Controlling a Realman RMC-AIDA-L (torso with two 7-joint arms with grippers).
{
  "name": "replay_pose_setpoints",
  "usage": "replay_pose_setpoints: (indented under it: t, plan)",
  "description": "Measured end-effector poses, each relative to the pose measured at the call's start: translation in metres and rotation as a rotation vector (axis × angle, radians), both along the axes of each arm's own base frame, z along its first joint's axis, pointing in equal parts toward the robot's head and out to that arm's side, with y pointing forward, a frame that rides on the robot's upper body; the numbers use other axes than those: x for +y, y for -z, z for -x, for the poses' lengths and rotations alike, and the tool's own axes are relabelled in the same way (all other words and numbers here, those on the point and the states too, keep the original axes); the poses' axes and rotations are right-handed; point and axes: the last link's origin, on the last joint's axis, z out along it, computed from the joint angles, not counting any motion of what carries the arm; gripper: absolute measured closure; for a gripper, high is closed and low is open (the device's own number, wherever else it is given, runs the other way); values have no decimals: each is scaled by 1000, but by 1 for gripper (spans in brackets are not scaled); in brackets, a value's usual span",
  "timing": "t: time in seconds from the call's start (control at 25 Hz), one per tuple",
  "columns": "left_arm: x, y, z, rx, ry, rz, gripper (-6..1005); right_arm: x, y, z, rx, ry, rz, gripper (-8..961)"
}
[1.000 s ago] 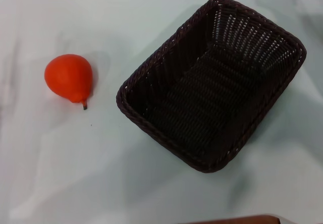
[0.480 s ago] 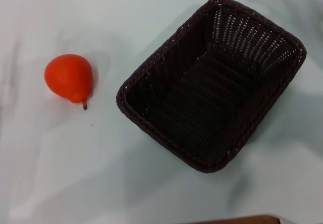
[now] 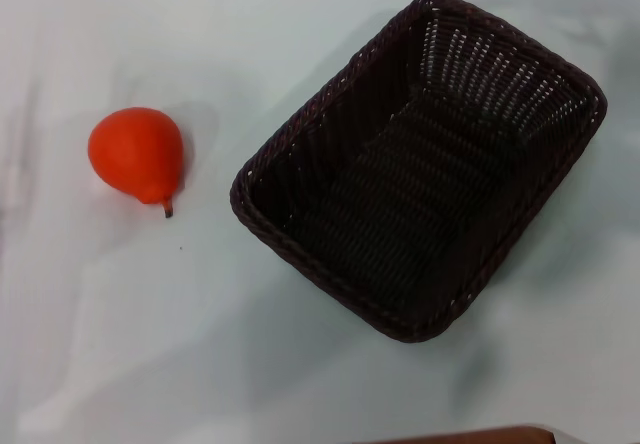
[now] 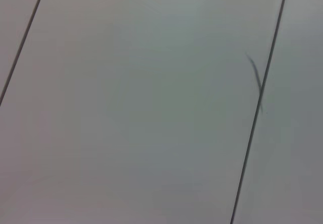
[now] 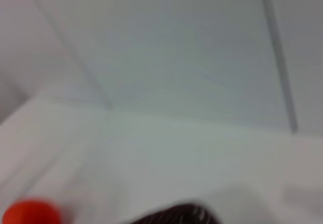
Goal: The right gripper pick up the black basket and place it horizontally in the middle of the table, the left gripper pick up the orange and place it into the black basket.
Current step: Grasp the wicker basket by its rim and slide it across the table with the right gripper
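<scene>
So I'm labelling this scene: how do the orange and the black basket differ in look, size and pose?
The orange is small, smooth, bright orange-red and rounded, tapering to a short brown stem; the black basket is far larger, rectangular, dark woven wicker. The orange is solid; the basket is open and empty. The basket lies diagonally, with the orange to its left. Both rest on the white table, apart and ungripped.

**Basket and orange apart on the counter**

The black basket [image 3: 420, 164] sits empty and upright on the white counter [image 3: 150, 344], turned at a slant, its braided rim whole. The orange [image 3: 136, 153] lies well to its left, stem pointing toward the near edge, touching nothing.
</scene>
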Motion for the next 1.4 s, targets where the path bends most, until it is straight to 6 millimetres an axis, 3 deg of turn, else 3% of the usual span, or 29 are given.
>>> replay_pose_setpoints:
  t: [0.2,0.52,0.84,1.16,1.28,1.4]
  plan:
    - [0,0,0,1,-1,1,114,11,7,16,-162,122,181,118]
    - [-1,-3,3,1,-12,-12,115,17,34,22,-244,162,245,120]
    - [1,-3,2,1,-12,-9,115,22,77,6,-257,193,256,122]
    - [3,-3,2,2,-9,-7,115,25,89,1,-238,183,191,125]
    - [3,-2,2,1,-14,-4,114,23,92,2,-221,167,200,185]
    - [3,-2,3,-1,-17,-1,114,22,93,1,-217,170,208,321]
